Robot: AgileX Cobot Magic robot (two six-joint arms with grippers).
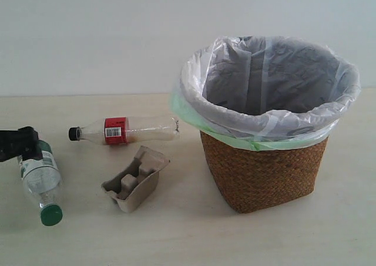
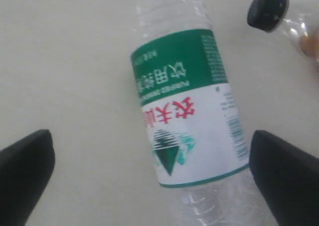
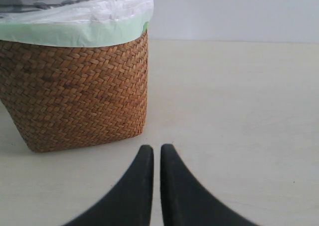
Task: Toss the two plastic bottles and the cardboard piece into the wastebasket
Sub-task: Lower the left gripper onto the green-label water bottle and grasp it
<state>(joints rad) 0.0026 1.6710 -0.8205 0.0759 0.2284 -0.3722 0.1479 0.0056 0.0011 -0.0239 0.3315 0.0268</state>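
Note:
The stout bottle with green cap lies on the table at the far left. My left gripper hovers over its base end. In the left wrist view the left gripper is open, its fingers wide on either side of the green-white labelled bottle, not touching it. The slim bottle with black cap and red label lies behind. The cardboard piece sits in front of it. The wicker wastebasket stands at the right. My right gripper is shut and empty, held well above the table, short of the wastebasket.
The white bag lining with a pale green edge folds over the basket rim and the basket mouth is open. A pale wall runs behind the beige table. The right arm does not show in the exterior view.

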